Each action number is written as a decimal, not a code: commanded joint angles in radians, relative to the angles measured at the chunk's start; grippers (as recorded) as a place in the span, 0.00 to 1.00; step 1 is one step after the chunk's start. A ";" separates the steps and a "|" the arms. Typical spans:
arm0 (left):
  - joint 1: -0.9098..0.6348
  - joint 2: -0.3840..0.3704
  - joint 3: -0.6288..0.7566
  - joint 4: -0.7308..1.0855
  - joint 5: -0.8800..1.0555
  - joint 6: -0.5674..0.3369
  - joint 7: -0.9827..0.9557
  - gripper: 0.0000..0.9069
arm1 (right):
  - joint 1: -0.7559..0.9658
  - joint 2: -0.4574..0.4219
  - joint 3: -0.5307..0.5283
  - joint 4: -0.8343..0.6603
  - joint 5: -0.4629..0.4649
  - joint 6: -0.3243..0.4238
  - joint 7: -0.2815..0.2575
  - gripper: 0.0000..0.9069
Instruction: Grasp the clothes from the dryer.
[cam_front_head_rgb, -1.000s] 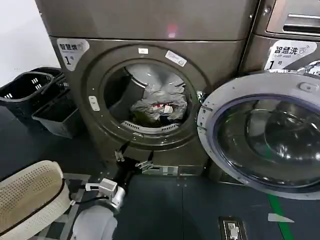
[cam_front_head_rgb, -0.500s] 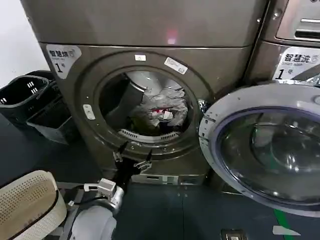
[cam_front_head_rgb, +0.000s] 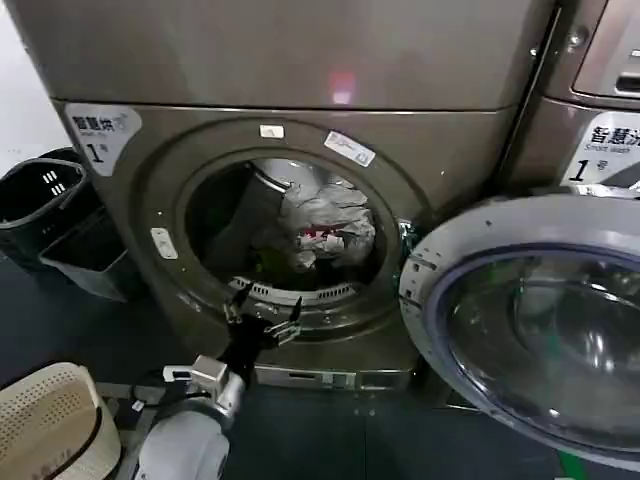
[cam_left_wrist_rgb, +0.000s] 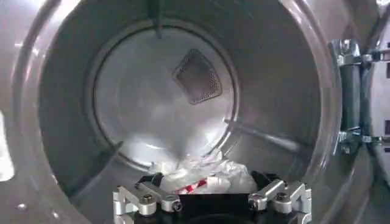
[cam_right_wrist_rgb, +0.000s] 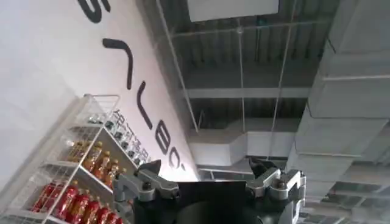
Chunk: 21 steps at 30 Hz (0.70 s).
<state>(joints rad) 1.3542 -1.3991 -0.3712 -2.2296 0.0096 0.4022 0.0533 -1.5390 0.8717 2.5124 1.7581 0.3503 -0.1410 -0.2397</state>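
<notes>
a: where was the left gripper when you checked?

b: from the head camera i saw it at about six o'clock of the dryer porthole, right at the lower lip of the opening, with its arm rising from the bottom of the view. its fingers stood wide apart and nothing was between them.

a: and the clothes?

b: they lay inside the drum, a crumpled grey-white heap with a red-and-white piece showing in the middle. on the porthole's face i'd put them near the middle, slightly toward the hinge side. from the left wrist camera the heap sat on the drum floor just beyond the spread fingertips, not touching them as far as i could see.

a: the door?

b: it hung swung open at three o'clock of the machine, glass facing me. dark baskets stood on the floor at nine o'clock, and a white mesh basket sat at seven o'clock near the arm.

a: the right gripper?

b: its own camera showed it aimed up at a ceiling and a shelf of bottles, fingers parted, holding nothing.
</notes>
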 joint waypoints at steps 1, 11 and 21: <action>0.000 0.003 -0.004 -0.007 0.054 -0.003 0.015 1.00 | -0.002 0.002 0.009 0.006 0.002 -0.009 0.003 1.00; -0.133 0.017 -0.056 0.023 1.043 -0.226 0.223 1.00 | 0.012 0.008 0.031 0.038 -0.058 -0.019 -0.005 1.00; -0.472 -0.044 -0.059 0.226 1.297 -0.302 0.809 1.00 | -0.008 0.044 0.013 0.111 -0.057 -0.022 -0.011 1.00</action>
<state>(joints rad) 1.0991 -1.4128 -0.4223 -2.1138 1.0182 0.1742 0.4474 -1.5453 0.9109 2.5289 1.8463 0.3029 -0.1630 -0.2502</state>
